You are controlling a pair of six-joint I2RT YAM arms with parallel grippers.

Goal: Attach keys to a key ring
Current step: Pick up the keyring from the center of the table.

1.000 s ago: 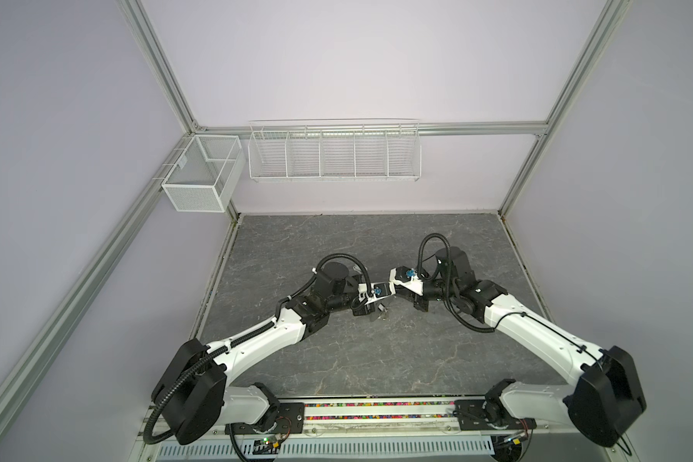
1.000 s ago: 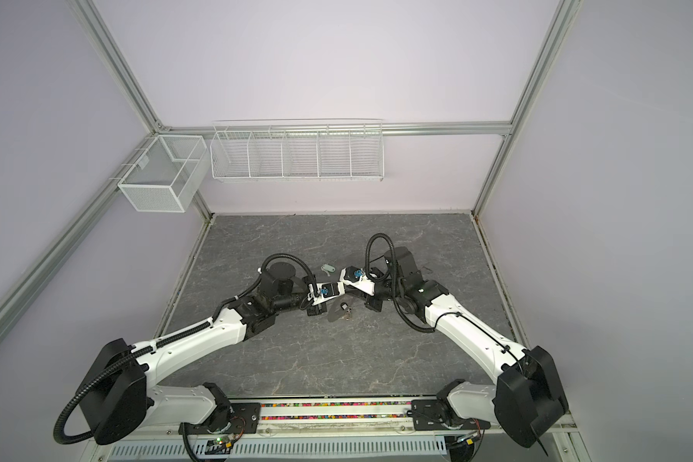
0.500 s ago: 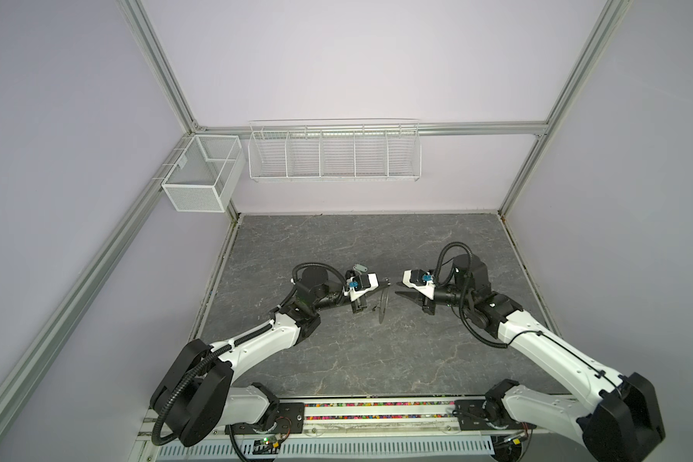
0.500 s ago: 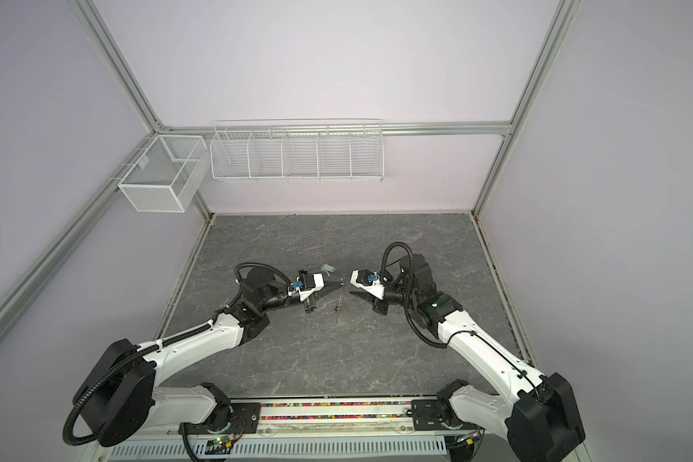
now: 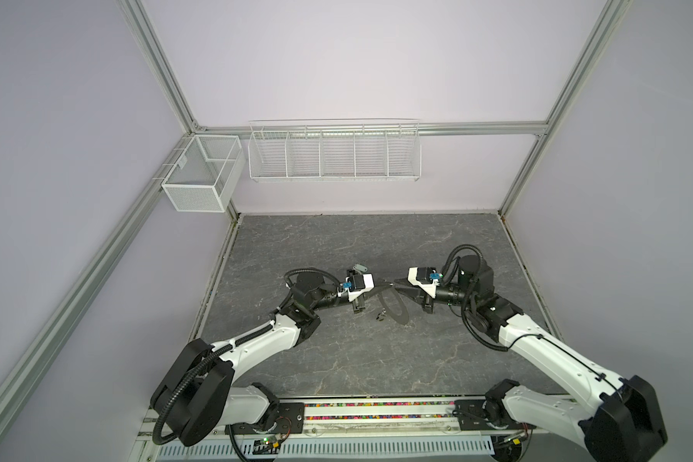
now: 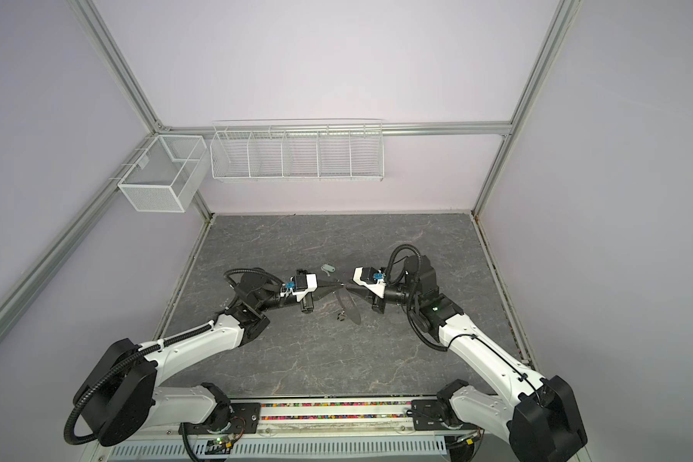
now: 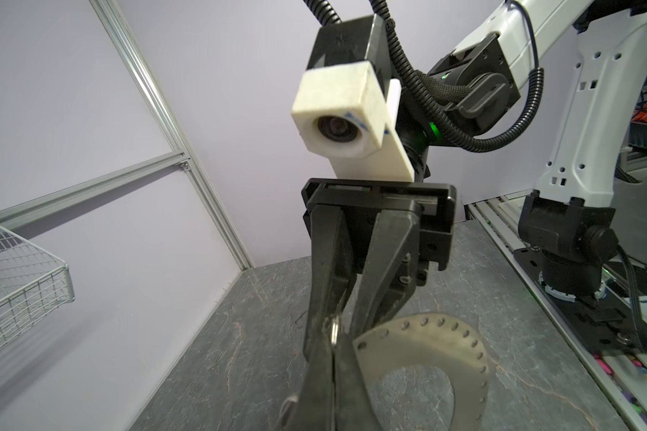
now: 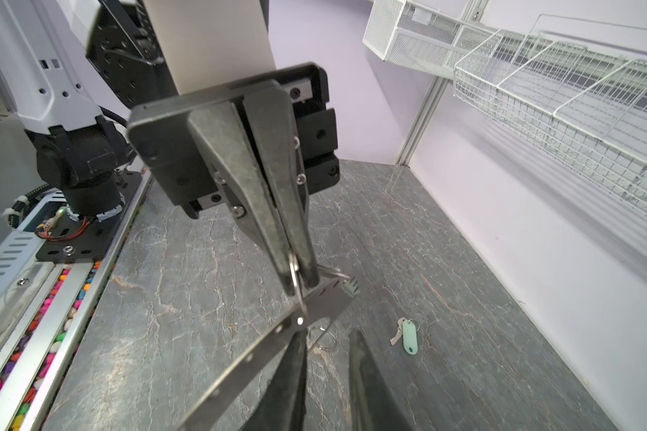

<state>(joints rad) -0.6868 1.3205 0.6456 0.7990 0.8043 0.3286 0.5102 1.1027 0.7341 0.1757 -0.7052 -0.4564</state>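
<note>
Top views first: both show the left arm (image 5: 265, 344) and right arm (image 5: 545, 352) meeting nose to nose over the desk (image 5: 337, 360). The key ring (image 6: 352, 310) hangs on edge right under the tips of the left tool (image 5: 387, 285) and right tool (image 5: 397, 283). The green-tag key (image 6: 327, 268) lies flat on the desk behind the key ring, toward the back wall and well apart from it. A second key (image 6: 341, 317) sits low beside the key ring. It's too small to tell whether it hangs off the rim or lies loose.

Left wrist view: the left tool is fully closed, pinching a thin wire loop (image 7: 335, 330) on the key ring's rim, so the whole disc dangles from that. The right tool faces it with a narrow gap between its fingers, tips right at the rim, nothing clamped as far as I can see.

Right wrist view: same deal, bare desk shows between the right tool's fingers and the key ring slants just past them.

What worries me: that wire loop is a skinny thing to hang a disc from. If the right tool nudges the rim, I'd guess the key ring swings, twists or slips out. And the green-tag key isn't on yet.

Count: two arms, two tools, one key ring, two keys. Plus two baskets on the walls, a mesh basket (image 5: 201, 176) on the left one and a long wire basket (image 5: 333, 160) on the back one.
</note>
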